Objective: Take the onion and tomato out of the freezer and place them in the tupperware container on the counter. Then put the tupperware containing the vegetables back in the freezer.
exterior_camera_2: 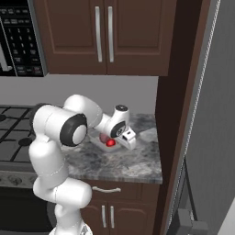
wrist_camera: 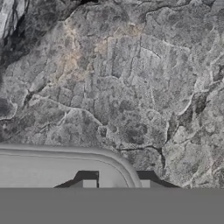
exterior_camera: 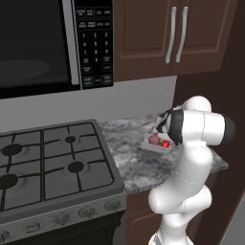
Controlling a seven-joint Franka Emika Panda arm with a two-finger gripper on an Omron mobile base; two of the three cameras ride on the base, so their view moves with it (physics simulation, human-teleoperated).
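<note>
The tupperware container (exterior_camera: 147,142) sits on the counter (exterior_camera: 134,165) near the wall. In it lie the dull onion (exterior_camera: 154,139) and, beside it, the bright red tomato (exterior_camera: 165,144). From the right base view the tomato (exterior_camera_2: 110,143) shows beside my hand, with the onion (exterior_camera_2: 103,137) just behind it. My gripper (exterior_camera_2: 124,140) is down at the container's right end. In the hand view the gripper (wrist_camera: 118,183) has its tips apart on either side of the container's rim (wrist_camera: 65,151), not yet shut on the wall. The freezer (exterior_camera_2: 215,92) stands at the right.
A black gas stove (exterior_camera: 48,162) lies to the left of the counter, with a microwave (exterior_camera: 52,43) above it. Dark brown upper cabinets (exterior_camera_2: 103,36) hang over the counter. A tall brown panel (exterior_camera_2: 172,114) separates the counter from the freezer.
</note>
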